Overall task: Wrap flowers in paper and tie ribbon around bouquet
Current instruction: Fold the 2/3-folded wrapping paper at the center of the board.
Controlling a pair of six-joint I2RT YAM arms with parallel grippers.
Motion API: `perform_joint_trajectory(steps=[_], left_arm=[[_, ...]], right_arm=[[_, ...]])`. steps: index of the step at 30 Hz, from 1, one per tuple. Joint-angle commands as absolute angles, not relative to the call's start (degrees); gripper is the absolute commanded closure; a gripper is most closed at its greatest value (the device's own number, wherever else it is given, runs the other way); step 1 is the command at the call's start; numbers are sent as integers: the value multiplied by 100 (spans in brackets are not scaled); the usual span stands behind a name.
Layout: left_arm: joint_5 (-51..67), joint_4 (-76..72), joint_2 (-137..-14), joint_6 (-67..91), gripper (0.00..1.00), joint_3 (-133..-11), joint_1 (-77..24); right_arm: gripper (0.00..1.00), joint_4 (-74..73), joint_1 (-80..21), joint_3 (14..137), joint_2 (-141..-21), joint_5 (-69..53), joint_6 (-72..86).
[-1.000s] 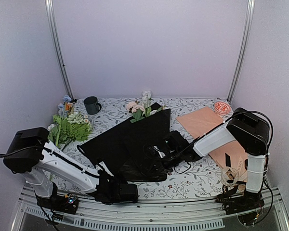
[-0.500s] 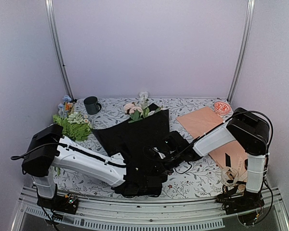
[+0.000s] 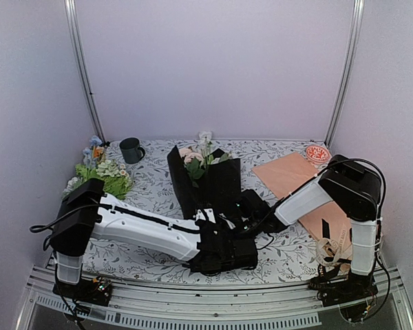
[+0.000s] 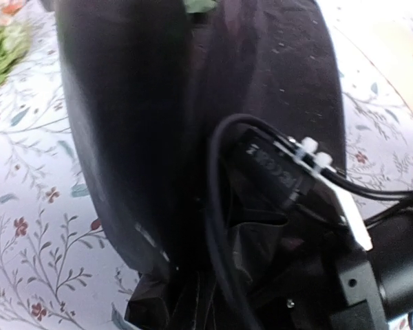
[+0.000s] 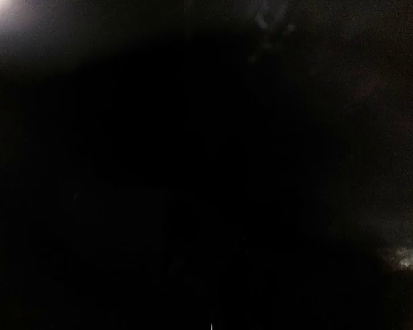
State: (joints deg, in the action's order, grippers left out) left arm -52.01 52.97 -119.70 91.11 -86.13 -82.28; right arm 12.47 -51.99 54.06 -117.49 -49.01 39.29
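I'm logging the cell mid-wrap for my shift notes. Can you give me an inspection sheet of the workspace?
Surface: floral tablecloth, lying flat.
Job's things: the paper folded up around the flowers; the ribbon lies loose by the right arm's base.
Clutter: peach sheet, leftover bunch, mug, red dish.
Grippers: left gripper and right gripper both shut at the paper's near end; hold hidden.
Cables: black cable loops near the paper.
Surroundings: plain walls, metal rails.
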Motion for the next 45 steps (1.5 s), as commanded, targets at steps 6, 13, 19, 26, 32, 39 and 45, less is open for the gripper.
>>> perform_joint_trajectory(steps=[6, 13, 19, 26, 32, 39, 45], left_arm=[[-3994, 2575, -10758, 7662, 100, -7229, -7872], [-3597, 2586, -9881, 10018, 100, -5609, -8028], [-4286, 2392, -9638, 11100, 65, -5027, -8459], [-5686, 2830, -9928, 13250, 36, -5014, -9327], [-6064, 3537, -10589, 13813, 16, -5831, -9448], [-5860, 3786, -10786, 15058, 1, -5630, -9364], [-4926, 1849, -10443, 14470, 8, -4576, -8987]], right_arm=[[100, 1079, -5057, 5208, -12028, -4792, 4042], [100, 1081, -4977, 5058, -11980, -4677, 4000], [100, 1081, -4983, 5017, -12006, -4658, 3990], [100, 1059, -4981, 5048, -11963, -4658, 3964], [100, 1005, -4975, 5039, -11948, -4648, 3890], [100, 985, -4983, 5038, -11888, -4666, 3861], [100, 928, -4982, 5063, -11858, -4660, 3829]])
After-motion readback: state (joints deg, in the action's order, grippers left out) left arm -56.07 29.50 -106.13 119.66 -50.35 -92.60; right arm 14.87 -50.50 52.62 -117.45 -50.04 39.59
